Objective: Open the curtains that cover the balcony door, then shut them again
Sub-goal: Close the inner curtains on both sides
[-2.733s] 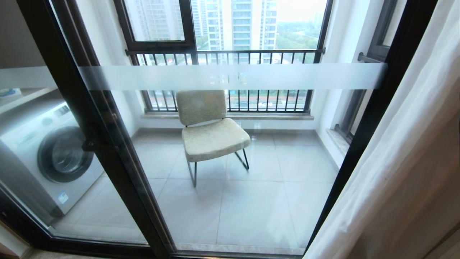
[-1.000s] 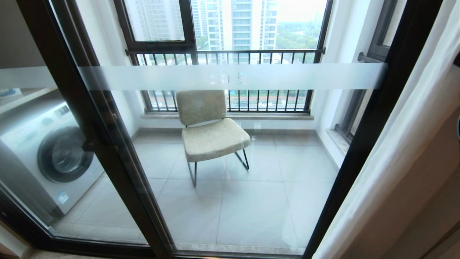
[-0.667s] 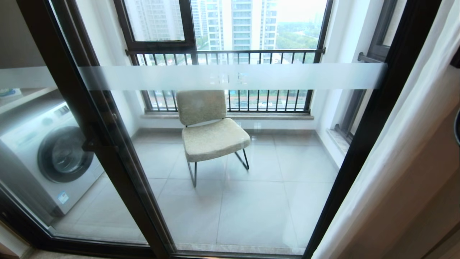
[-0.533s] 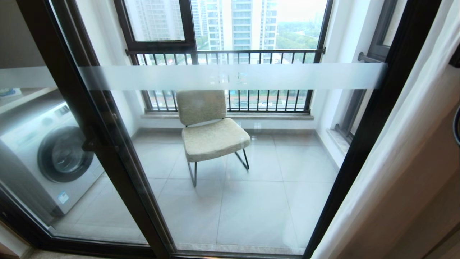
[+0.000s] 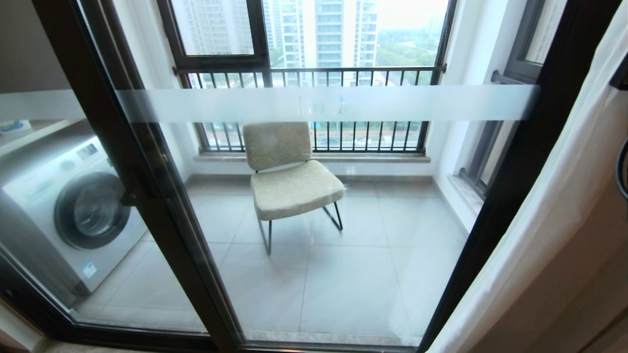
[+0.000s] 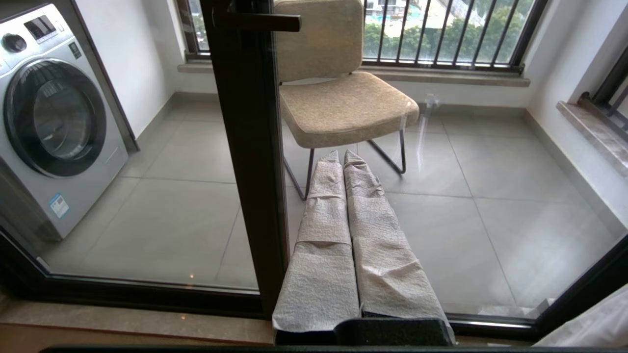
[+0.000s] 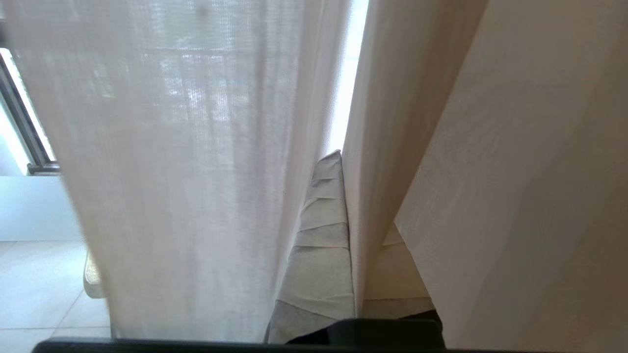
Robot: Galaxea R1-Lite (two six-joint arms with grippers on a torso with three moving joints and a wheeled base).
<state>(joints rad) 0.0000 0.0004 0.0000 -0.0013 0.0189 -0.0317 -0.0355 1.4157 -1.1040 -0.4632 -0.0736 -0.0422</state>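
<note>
From the head view we see the balcony door [image 5: 338, 196] uncovered, with the curtains [image 5: 554, 215] gathered at our right edge, sheer in front of the thicker beige panel; neither gripper shows here. Compared with a moment ago the whole scene sits slightly shifted, which we read as the camera moving, and the curtains hang much as they did. In the left wrist view the left gripper [image 6: 342, 159] hangs idle facing the glass, its fingers pressed together on nothing. In the right wrist view the right gripper [image 7: 341, 162] has its fingers closed on a fold of sheer. We judge the cloth light, soft and slippery, best taken by a bunched fold at the leading edge.
</note>
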